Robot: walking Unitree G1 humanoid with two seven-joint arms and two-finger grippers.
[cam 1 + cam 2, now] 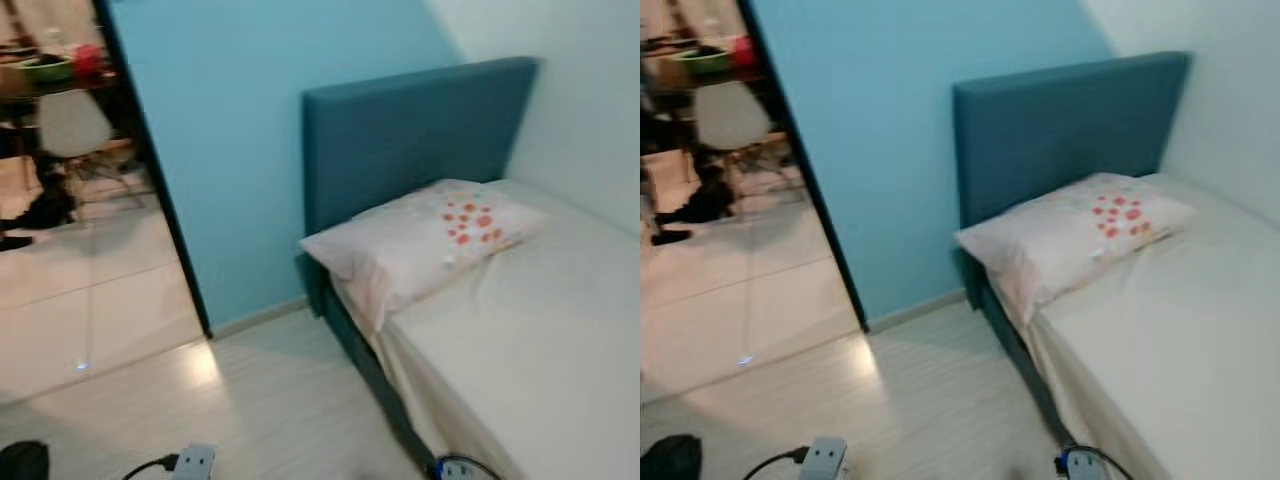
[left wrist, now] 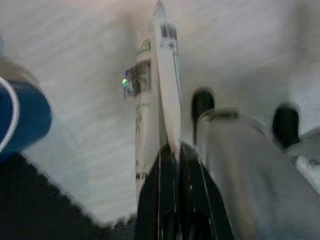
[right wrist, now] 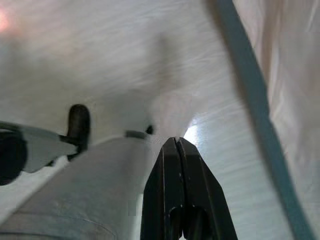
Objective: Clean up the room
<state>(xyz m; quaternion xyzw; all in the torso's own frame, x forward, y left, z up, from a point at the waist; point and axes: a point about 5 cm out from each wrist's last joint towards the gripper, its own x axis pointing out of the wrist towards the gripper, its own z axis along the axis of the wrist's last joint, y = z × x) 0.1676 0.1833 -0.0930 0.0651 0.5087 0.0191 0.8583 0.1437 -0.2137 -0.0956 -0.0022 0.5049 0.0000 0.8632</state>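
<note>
We are facing a bed with a pillow beside a blue wall; our left gripper is pinching a flat white packet, our right gripper is closed on nothing above the pale floor.

A bed with a teal padded headboard and a plain cream sheet stood against the pale blue wall. On the sheet, just beside the headboard, lay a pale pink pillow with a patch of red-orange dots. The pale wood-look plank floor ran alongside the bed. On it, near the lower edge, lay a blurred black object.
</note>
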